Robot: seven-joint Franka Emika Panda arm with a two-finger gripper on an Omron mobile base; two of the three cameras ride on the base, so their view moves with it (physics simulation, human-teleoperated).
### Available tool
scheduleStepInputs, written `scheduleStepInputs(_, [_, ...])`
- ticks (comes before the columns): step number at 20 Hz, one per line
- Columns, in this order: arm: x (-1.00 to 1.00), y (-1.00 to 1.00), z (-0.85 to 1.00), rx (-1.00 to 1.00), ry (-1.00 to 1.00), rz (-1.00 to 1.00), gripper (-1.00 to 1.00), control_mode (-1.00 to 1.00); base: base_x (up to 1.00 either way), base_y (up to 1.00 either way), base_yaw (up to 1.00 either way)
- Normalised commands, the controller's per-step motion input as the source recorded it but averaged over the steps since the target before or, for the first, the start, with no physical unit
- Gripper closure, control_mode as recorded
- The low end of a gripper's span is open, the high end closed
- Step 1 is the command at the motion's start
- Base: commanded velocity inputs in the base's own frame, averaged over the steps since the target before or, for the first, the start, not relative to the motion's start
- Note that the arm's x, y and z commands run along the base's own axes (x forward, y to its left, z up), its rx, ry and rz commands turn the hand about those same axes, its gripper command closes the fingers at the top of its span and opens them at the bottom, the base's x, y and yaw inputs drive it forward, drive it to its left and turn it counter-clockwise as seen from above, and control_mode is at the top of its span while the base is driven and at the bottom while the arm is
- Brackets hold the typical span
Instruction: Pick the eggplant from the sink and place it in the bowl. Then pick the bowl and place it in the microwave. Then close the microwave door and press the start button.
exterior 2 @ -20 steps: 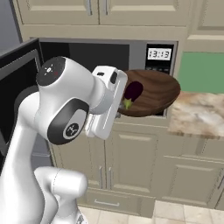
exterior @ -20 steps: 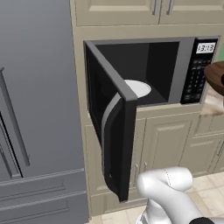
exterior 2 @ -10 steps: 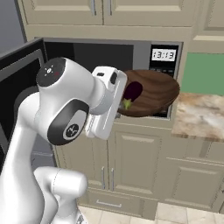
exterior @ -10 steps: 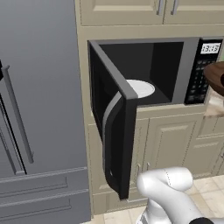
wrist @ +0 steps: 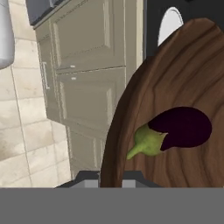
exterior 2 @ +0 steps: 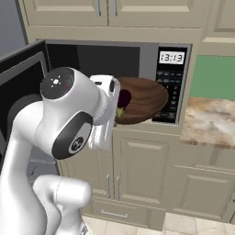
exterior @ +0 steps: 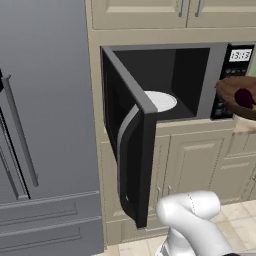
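The gripper is pinching the bowl by its rim, the eggplant lying inside, stem pointing gripper-ward; the microwave is gaping open.

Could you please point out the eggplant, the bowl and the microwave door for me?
eggplant (wrist: pixel 186 127), hand view, on its dark purple body.
bowl (exterior 2: pixel 147 96), right base view, on its brown outer wall.
microwave door (exterior: pixel 142 165), left base view, on its open front edge.
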Motion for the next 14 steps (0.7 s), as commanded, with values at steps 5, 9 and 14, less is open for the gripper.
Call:
scheduleStepInputs(5, [0.58, 0.48, -0.64, 0.0, 0.05, 0.36, 1.0, -1.0, 0.0, 0.0, 0.0])
scheduleStepInputs(9, [0.99, 0.46, -0.7, 0.0, 0.07, 0.33, 1.0, -1.0, 0.0, 0.0, 0.0])
scheduleStepInputs(14, [1.0, 0.14, -0.39, 0.0, 0.02, 0.19, 1.0, -1.0, 0.0, 0.0, 0.0])
